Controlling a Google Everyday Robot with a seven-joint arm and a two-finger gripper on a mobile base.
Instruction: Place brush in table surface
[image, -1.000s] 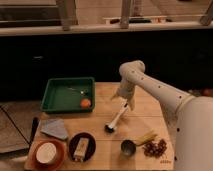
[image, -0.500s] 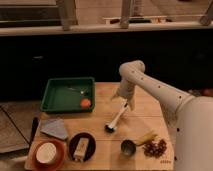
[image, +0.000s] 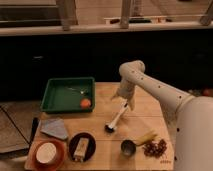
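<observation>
The brush (image: 116, 119) has a slim white handle and a dark round head. It lies slanted on the light wooden table surface (image: 147, 114), with its head low and to the left, touching the wood. My gripper (image: 126, 101) hangs from the white arm, right at the upper end of the handle, over the middle of the table. The gripper hides the handle's tip.
A green tray (image: 52, 95) with an orange ball (image: 85, 103) stands at the back left. Along the front are a black-handled tool (image: 33, 129), a grey cloth (image: 54, 128), an orange bowl (image: 46, 152), a dark plate (image: 81, 146), a metal cup (image: 127, 147), a yellow item (image: 145, 137) and a dark red cluster (image: 156, 148).
</observation>
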